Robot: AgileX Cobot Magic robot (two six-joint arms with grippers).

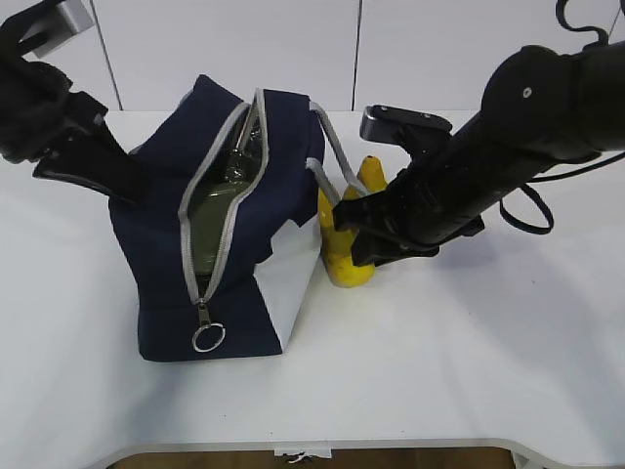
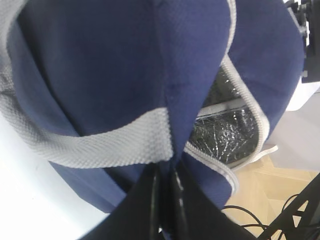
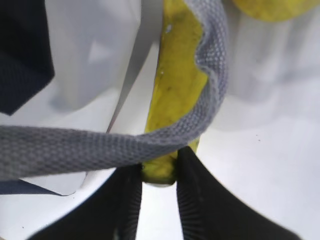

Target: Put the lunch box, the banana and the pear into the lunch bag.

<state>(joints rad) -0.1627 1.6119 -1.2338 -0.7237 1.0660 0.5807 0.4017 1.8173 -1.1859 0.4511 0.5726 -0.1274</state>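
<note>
the banana [image 3: 175,95] lies mid-frame beside the lunch bag [image 1: 166,244], its end between the closing fingers of the right claw [image 3: 159,172], a grey handle [image 3: 90,147] draped across it. the left claw [image 2: 164,187] pinches the bag's fabric on the white table [image 1: 469,362].

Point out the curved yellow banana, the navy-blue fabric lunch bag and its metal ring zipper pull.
Curved yellow banana [image 3: 175,95]: right wrist view, mid-length on its peel.
Navy-blue fabric lunch bag [image 1: 161,254]: exterior view, blue side panel.
Metal ring zipper pull [image 1: 208,337]: exterior view, on the ring.
</note>
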